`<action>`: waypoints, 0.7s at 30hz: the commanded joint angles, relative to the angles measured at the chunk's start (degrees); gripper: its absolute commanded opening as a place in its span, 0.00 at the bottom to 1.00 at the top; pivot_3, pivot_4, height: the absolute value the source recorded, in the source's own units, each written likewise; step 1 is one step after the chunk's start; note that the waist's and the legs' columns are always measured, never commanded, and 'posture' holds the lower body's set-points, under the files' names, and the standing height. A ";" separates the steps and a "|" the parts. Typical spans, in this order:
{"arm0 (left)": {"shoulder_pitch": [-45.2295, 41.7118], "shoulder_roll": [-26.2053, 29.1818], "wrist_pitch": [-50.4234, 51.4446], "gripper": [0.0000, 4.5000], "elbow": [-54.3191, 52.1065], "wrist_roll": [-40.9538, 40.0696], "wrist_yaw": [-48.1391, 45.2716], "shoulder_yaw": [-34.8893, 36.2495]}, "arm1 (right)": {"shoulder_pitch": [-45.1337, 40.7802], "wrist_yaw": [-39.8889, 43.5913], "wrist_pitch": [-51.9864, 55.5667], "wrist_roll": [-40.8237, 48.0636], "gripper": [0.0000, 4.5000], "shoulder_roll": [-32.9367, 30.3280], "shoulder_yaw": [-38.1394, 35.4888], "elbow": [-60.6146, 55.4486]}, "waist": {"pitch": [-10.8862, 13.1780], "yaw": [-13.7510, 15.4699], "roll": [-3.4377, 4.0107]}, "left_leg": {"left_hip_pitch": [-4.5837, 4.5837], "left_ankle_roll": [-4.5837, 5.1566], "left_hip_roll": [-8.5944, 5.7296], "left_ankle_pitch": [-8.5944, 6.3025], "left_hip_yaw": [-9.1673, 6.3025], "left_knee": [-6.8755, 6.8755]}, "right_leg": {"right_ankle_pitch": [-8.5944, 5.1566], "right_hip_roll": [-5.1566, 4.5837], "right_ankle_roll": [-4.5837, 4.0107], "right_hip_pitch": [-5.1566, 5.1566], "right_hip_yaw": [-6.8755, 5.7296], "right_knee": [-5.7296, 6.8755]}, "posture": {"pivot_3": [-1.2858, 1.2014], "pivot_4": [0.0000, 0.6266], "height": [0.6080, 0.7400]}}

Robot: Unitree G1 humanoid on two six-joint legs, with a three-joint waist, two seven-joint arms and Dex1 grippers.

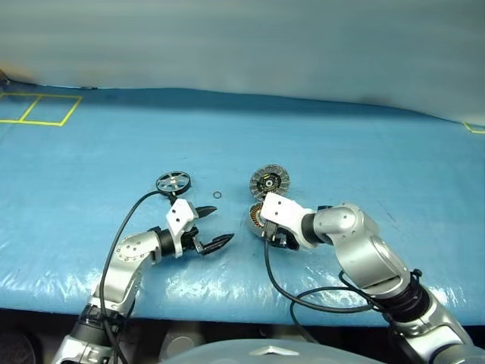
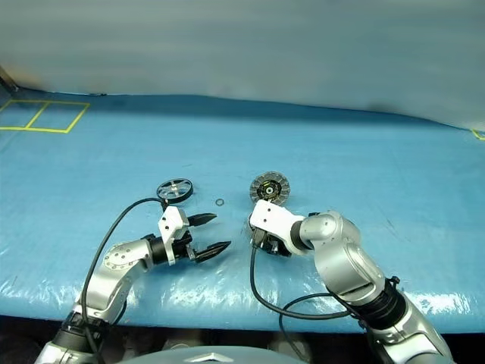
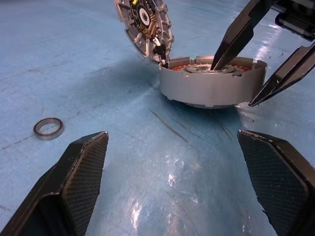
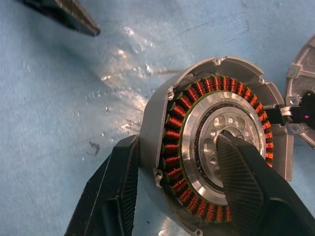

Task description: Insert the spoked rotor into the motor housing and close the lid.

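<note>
Blue-covered table (image 1: 341, 152). Motor housing (image 4: 216, 147) sits near the middle, under the right gripper (image 4: 177, 196). Right wrist view gives the detail: one finger lies against the housing's outer wall, the other rests on the silver centre inside the ring of copper windings — the fingers straddle the wall, closed on the housing. Left wrist view shows the same from the side: one slim black finger (image 3: 236, 37) dips into the open top, the other stands outside the wall.

Lid (image 1: 270, 181) lies just beyond the housing, segmented face with dark centre turned up in the head views. From the left wrist it looks tilted, its edge touching the housing's rim; the head views cannot settle that tilt.

Spoked rotor (image 1: 173, 182) lies flat on the table to the left, well apart from the housing, just beyond the left gripper (image 1: 210, 226). A small thin ring (image 1: 217, 195) lies between rotor and lid.

Left gripper's fingers are spread wide and empty — pointing towards the housing.
</note>
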 commanded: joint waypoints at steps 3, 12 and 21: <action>-1.27 0.23 -1.48 1.00 0.16 0.42 0.69 1.60 | 0.87 -1.55 4.48 7.26 0.49 0.31 3.73 1.76 | 0.00 -0.07 0.00 | 0.35 -0.02 0.02 -0.02 0.01 -0.23 | -0.09 -0.01 -0.12 0.26 0.00 -0.06 | 0.52 0.24 1.00; 0.50 0.39 -0.43 1.00 -2.43 0.19 1.62 1.14 | -1.29 -6.28 -1.78 9.57 0.62 -0.96 7.12 4.35 | 0.00 -1.04 -0.02 | 0.52 -0.04 0.24 -0.02 0.03 -0.46 | -0.17 0.20 -0.25 0.25 -0.02 -0.03 | 0.52 0.24 1.00; 1.73 0.23 0.69 1.00 -4.13 -0.20 1.93 1.07 | -3.23 -9.64 7.53 17.76 0.90 2.13 2.49 3.59 | 0.06 -0.94 0.04 | 0.49 -0.05 0.23 -0.03 0.02 -0.47 | -0.18 0.17 -0.27 0.21 -0.03 -0.05 | 0.52 0.24 1.00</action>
